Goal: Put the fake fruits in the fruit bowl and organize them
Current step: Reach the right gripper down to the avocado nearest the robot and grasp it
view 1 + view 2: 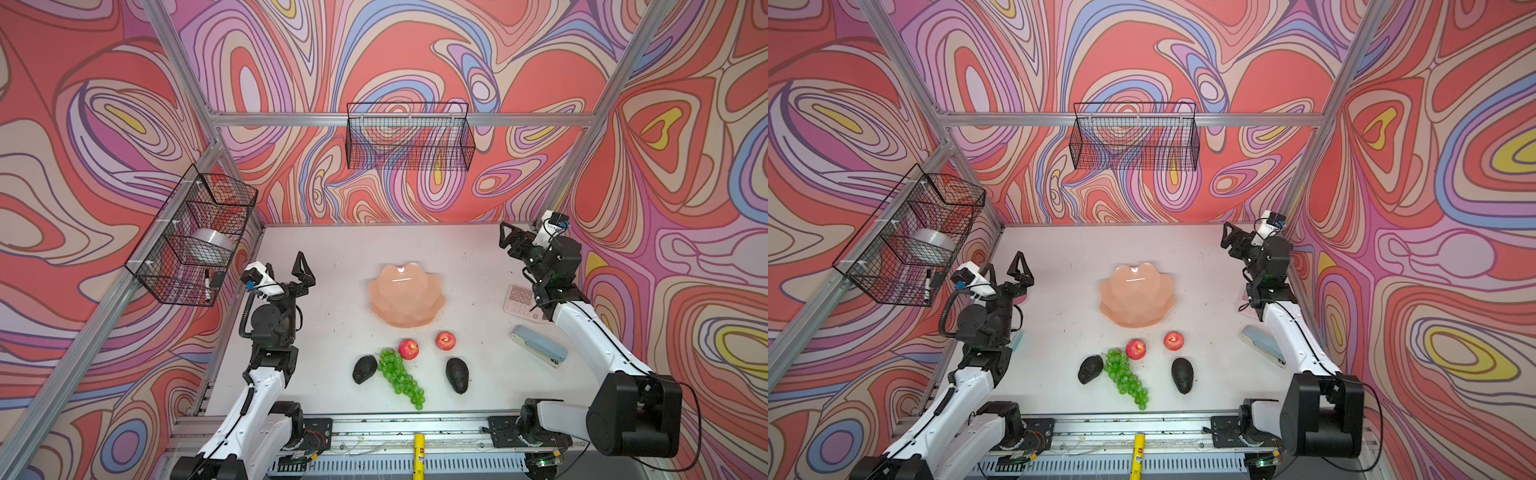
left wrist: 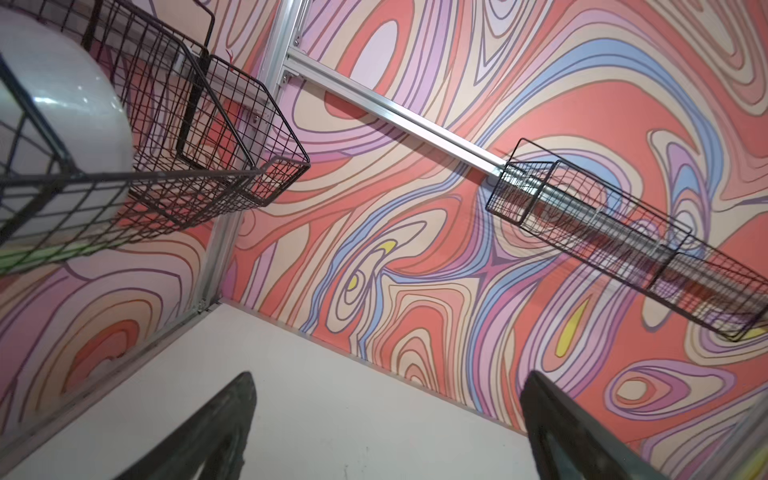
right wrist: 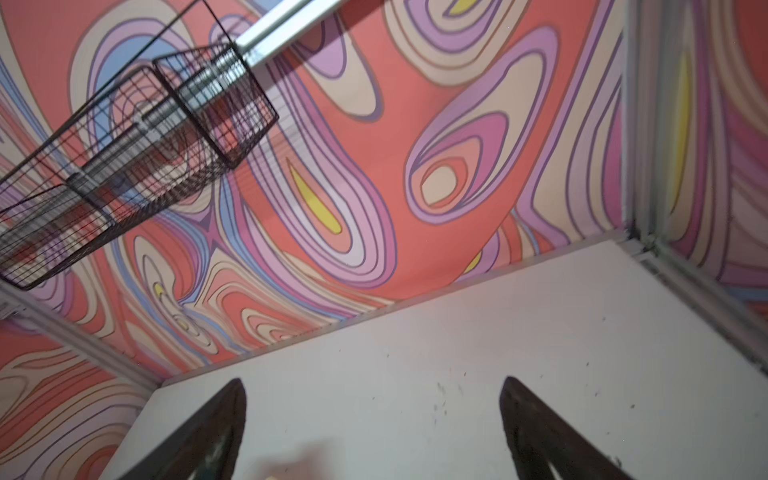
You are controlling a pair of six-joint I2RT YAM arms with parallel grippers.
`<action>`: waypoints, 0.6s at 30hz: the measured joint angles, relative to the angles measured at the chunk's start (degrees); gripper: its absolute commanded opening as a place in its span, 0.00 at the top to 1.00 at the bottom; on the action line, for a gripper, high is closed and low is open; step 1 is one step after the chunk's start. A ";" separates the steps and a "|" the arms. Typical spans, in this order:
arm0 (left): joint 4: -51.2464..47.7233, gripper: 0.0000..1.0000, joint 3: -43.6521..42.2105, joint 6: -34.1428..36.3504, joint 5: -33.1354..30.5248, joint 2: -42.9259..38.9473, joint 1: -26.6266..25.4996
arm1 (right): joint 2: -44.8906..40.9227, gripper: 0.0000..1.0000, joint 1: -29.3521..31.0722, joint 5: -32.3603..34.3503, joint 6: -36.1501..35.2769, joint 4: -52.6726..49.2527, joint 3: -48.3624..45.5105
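A: Where do things stand?

B: Both arms are up and off to the sides. The left end effector point(image 1: 300, 272) is spread wide with nothing in it, and so is the right end effector point(image 1: 510, 237). The fruit bowl point(image 1: 405, 295) sits mid-surface between them, about equally far from both, with no fruit in it.

A: And the fruit?

B: All on the surface point(image 1: 332, 332), below the bowl and well back from both end effectors: two apples point(image 1: 408, 348) point(image 1: 445, 340), two avocados point(image 1: 364, 369) point(image 1: 457, 375), and the grapes point(image 1: 401, 377) touching the left avocado and the left apple.

A: How would they handle?

B: Probably light, hollow plastic. The apples look glossy and round, so likely slippery; pinch across the widest part. Avocados: grip across the fat belly. The grapes look floppy, so take the thick upper end by the apple and expect the tail to dangle.
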 measured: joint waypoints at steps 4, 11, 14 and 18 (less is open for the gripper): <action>-17.62 0.00 8.37 -2.38 0.72 -1.22 0.00 | -0.98 0.02 3.50 0.22 -0.33 -14.34 0.24; -31.34 0.01 19.61 -3.21 1.14 2.34 0.00 | -11.34 0.07 26.91 12.35 -0.55 -40.48 0.61; -34.38 0.01 19.61 -4.11 1.68 5.16 0.00 | -14.34 0.08 34.18 16.11 3.08 -49.16 0.44; -36.94 0.01 19.61 -4.55 2.45 6.40 0.00 | -16.37 0.09 44.22 19.89 9.11 -58.38 -1.38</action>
